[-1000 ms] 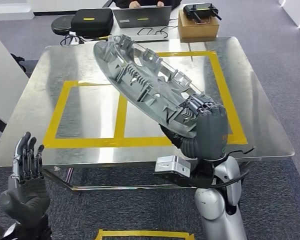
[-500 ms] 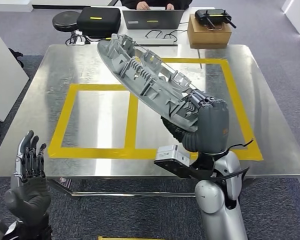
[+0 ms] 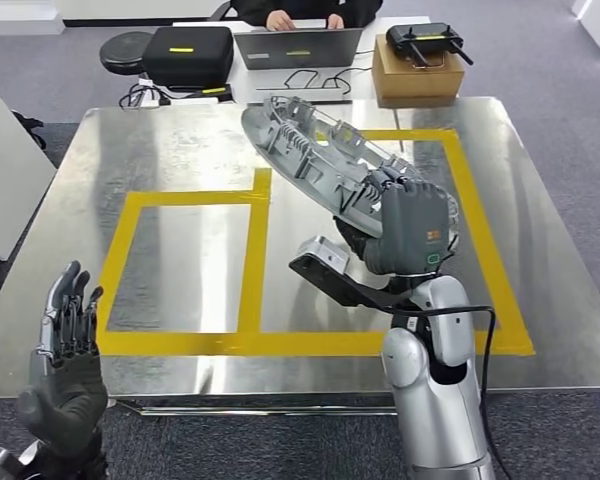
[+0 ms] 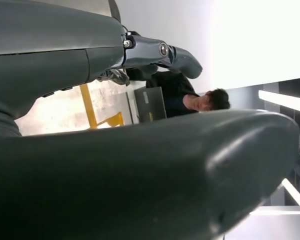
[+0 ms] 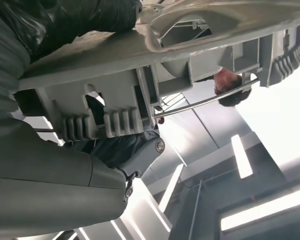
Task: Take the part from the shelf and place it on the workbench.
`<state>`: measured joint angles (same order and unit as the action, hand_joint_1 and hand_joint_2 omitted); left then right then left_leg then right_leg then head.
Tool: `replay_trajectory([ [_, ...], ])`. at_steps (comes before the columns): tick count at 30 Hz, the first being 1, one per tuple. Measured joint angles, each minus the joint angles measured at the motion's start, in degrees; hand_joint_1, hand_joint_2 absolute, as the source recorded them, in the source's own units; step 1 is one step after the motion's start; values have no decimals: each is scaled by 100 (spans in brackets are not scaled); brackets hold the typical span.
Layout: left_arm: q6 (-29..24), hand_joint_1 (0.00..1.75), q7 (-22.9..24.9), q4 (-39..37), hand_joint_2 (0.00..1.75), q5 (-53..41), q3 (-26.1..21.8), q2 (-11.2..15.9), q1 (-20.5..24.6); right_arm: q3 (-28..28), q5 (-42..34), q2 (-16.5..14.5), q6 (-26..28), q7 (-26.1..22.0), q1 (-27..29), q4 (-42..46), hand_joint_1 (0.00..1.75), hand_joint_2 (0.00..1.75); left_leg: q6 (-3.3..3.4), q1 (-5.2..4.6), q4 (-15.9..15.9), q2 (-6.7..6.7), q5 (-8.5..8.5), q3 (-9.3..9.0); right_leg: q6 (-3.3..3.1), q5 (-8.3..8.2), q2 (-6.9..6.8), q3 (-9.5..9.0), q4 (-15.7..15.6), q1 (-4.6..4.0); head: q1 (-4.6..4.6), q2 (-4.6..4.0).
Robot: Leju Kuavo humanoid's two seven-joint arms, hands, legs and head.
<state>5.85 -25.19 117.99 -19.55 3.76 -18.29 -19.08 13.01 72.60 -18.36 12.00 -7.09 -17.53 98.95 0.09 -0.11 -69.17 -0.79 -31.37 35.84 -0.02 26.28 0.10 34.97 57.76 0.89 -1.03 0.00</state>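
Note:
The part [image 3: 320,155] is a long grey plastic moulding with ribs and clips. My right hand [image 3: 410,228] grips its near end and holds it tilted above the right yellow-taped square of the steel workbench [image 3: 169,150]. In the right wrist view the part's ribbed underside [image 5: 141,95] lies across my right hand [image 5: 65,165], whose fingers wrap under it. My left hand [image 3: 67,345] is raised at the near left, in front of the bench, fingers upright and apart, holding nothing. The left wrist view shows that hand's [image 4: 141,145] thick thumb and a dark finger.
Yellow tape [image 3: 255,255] marks two squares on the bench. Beyond the far edge stand a black case [image 3: 187,52], a laptop [image 3: 297,47] with a person's hands at it, and a brown box [image 3: 418,68] with a black controller on top. A white panel [image 3: 6,165] stands left.
The camera has come closer to the bench. My right hand has carried the part forward and lower over the right taped square. My left hand stays raised and holding nothing.

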Motion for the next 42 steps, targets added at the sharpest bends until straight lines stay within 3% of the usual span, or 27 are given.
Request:
replay_trajectory([
  [2, 50, 0, -15, -30, 0, 8, -1, 7, 15, -16, 265, -21, -60, 118, -103, -155, 175, 175, -65, 58, -436, 7, -305, 384, 3, 111, 6, -142, -10, 16, -4, 0],
  [3, 84, 0, -30, -46, 0, 13, -1, 9, 24, -22, 463, -32, -97, 206, -167, -270, 175, 175, -92, 81, -445, 10, -383, 485, 14, 176, 13, -230, -10, 28, -4, 0],
  [4, 121, 0, -45, -62, 0, 17, -1, 13, 34, -26, 677, -39, -127, 298, -246, -412, 175, 175, -114, 99, -293, 16, -328, 512, 32, 243, 21, -324, -10, 42, -5, 0],
  [5, 155, 0, -61, -79, 0, 20, 0, 16, 43, -27, 884, -44, -146, 391, -339, -581, 175, 175, -130, 114, 5, 29, -114, 479, 57, 315, 28, -424, -10, 57, -6, 0],
  [6, 186, 0, -77, -99, 0, 22, 1, 20, 53, -27, 1068, -45, -153, 475, -435, -767, 175, 175, -136, 125, 387, 53, 249, 421, 95, 388, 31, -489, -14, 68, -13, 0],
  [8, 223, 0, -99, -149, 0, 30, 2, 32, 80, -27, 1293, -46, -148, 594, -622, -1144, 175, 175, -102, 110, 925, 102, 772, 351, 187, 512, 38, -590, -20, 71, -40, 0],
  [9, 232, 0, -107, -172, 0, 33, 6, 36, 95, -30, 1344, -46, -138, 629, -693, -1292, 175, 175, -62, 99, 1035, 112, 896, 345, 238, 540, 38, -619, -26, 68, -54, 0],
  [11, 239, 0, -119, -202, 0, 34, 24, 40, 127, -32, 1386, -48, -122, 663, -797, -1498, 175, 175, 34, 85, 1064, 94, 878, 304, 329, 505, 31, -631, 22, 71, -58, 0],
  [12, 239, 0, -124, -209, 0, 34, 34, 42, 140, -32, 1393, -48, -119, 668, -827, -1568, 175, 175, 82, 91, 1089, 87, 870, 262, 362, 439, 25, -541, 179, 77, -51, 0],
  [14, 240, 0, -129, -225, 0, 34, 49, 44, 159, -30, 1398, -49, -118, 669, -872, -1700, 175, 175, 170, 95, 1126, 77, 798, 155, 388, 391, 15, -142, 772, 77, -25, 0],
  [15, 241, 0, -130, -236, 0, 34, 54, 44, 164, -31, 1399, -48, -117, 670, -884, -1761, 175, 175, 206, 88, 1132, 74, 748, 103, 381, 484, 12, 112, 1127, 70, -12, 0],
  [17, 242, 0, -130, -257, 0, 34, 60, 45, 169, -41, 1403, -44, -116, 671, -891, -1870, 175, 175, 246, 61, 1133, 54, 626, -21, 367, 862, 12, 540, 1601, 46, 5, 0],
  [18, 242, 0, -130, -268, 0, 34, 61, 45, 170, -47, 1404, -42, -116, 672, -891, -1916, 175, 175, 255, 43, 1132, 36, 559, -102, 352, 992, 12, 665, 1639, 33, 12, 0],
  [19, 242, 0, -130, -277, 0, 34, 61, 45, 171, -53, 1406, -41, -116, 671, -893, -1955, 175, 175, 259, 24, 1132, 18, 490, -192, 327, 989, 12, 709, 1516, 16, 18, 0],
  [20, 242, 0, -130, -284, 0, 34, 62, 45, 173, -55, 1406, -41, -116, 670, -898, -1986, 175, 175, 261, 3, 1132, 3, 417, -290, 287, 823, 12, 679, 1238, -6, 27, 0],
  [21, 242, 0, -130, -290, 0, 34, 63, 46, 174, -56, 1406, -41, -116, 670, -906, -2013, 168, 175, 261, -13, 1136, -5, 343, -372, 230, 506, 11, 606, 862, -34, 38, 0],
  [22, 242, 0, -130, -299, 0, 34, 64, 49, 176, -58, 1406, -40, -113, 670, -918, -2039, 124, 175, 253, -30, 1131, -10, 273, -453, 164, 177, 20, 544, 527, -68, 28, 0],
  [24, 242, 0, -127, -315, 0, 34, 70, 53, 184, -60, 1432, -40, -120, 717, -949, -2083, 37, 87, 207, -35, 1141, -24, 177, -532, 58, -246, 40, 429, 132, -127, 18, 0],
  [25, 237, 0, -126, -320, 0, 36, 73, 55, 188, -60, 1452, -41, -155, 797, -975, -2096, 0, 44, 178, -35, 1153, -30, 160, -570, 22, -282, 48, 397, 91, -143, 9, 0],
  [26, 224, 0, -119, -322, 0, 39, 74, 56, 191, -52, 1475, -44, -227, 929, -1004, -2109, 0, 0, 162, -31, 1187, -34, 145, -600, 14, -290, 50, 340, 59, -146, 16, 0],
  [29, 173, 0, -87, -324, 0, 56, 67, 58, 194, 3, 1499, -43, -457, 1432, -1123, -2276, 0, 0, 172, -42, 1291, -30, 181, -693, 54, -363, 72, 268, 18, -125, 4, 0],
  [32, 129, 0, -73, -324, 0, 90, 52, 58, 195, 7, 1475, -59, -504, 1637, -1165, -2512, 0, 0, 175, -49, 1330, -29, 220, -698, 66, -347, 92, 274, -4, -107, 0, 0],
  [36, 24, 0, -73, -324, 0, 107, -15, 57, 178, -38, 1414, -70, -733, 1990, -1109, -2664, 0, 0, 172, -51, 1361, -28, 199, -696, 49, -256, 105, 268, -50, -109, -2, 0],
  [42, -123, 0, -53, -289, 0, 136, -188, 27, 114, -86, 1491, -72, -1222, 2693, -951, -2585, 0, 0, 127, -33, 1467, -24, 89, -850, 8, -199, 93, 163, -34, -133, 2, 0],
])
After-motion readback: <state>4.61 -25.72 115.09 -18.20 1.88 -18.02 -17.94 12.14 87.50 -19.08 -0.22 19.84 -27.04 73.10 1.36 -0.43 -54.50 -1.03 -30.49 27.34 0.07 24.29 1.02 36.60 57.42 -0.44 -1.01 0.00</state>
